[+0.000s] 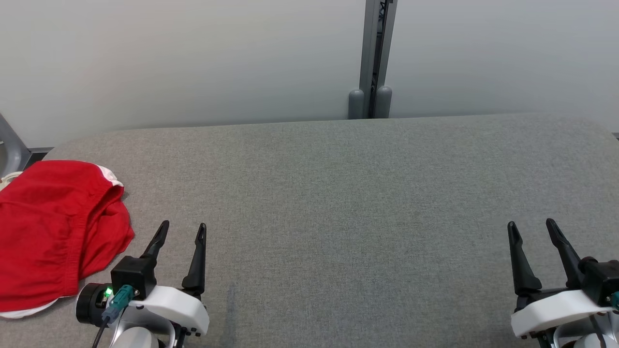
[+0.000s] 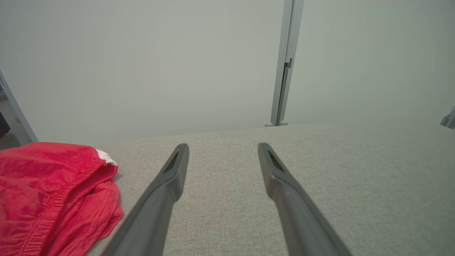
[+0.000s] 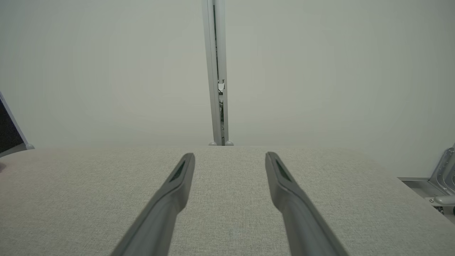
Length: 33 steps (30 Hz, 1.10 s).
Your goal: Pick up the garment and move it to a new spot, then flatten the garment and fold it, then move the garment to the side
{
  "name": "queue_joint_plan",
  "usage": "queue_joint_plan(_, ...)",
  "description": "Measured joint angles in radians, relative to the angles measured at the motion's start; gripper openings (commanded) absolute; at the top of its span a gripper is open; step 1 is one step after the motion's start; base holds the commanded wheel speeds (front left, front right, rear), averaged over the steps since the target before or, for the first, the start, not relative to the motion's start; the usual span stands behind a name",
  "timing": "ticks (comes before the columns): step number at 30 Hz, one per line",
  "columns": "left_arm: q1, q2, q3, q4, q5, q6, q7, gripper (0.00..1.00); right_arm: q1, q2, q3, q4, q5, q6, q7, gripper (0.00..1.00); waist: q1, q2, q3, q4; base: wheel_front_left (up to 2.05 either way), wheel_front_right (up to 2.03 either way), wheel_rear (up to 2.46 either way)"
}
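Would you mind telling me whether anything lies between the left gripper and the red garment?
Nothing visible does: the open left gripper sits just right of the red garment, with only bare grey table between them.

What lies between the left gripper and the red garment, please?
A bare strip of grey fabric tabletop separates left gripper and red shorts, in the head view.

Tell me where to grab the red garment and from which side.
Take the red garment at its bunched edge nearest the left tool, probably coming in from the middle of the table. There the cloth stands up in folds by the gathered waistband, giving the open tool something to pinch; elsewhere it lies flatter.
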Motion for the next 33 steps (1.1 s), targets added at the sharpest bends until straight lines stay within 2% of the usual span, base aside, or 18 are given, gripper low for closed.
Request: queue_joint_plan(33, 0.0, -0.013, 0.01, 0.04, -0.036, -0.006, -0.002, 1.0, -0.01, -0.007, 0.01, 0.04, 0.034, 0.001, -0.003, 1.0, 0.0, 0.0, -0.001, 0.008, 0.0, 0.0, 0.0)
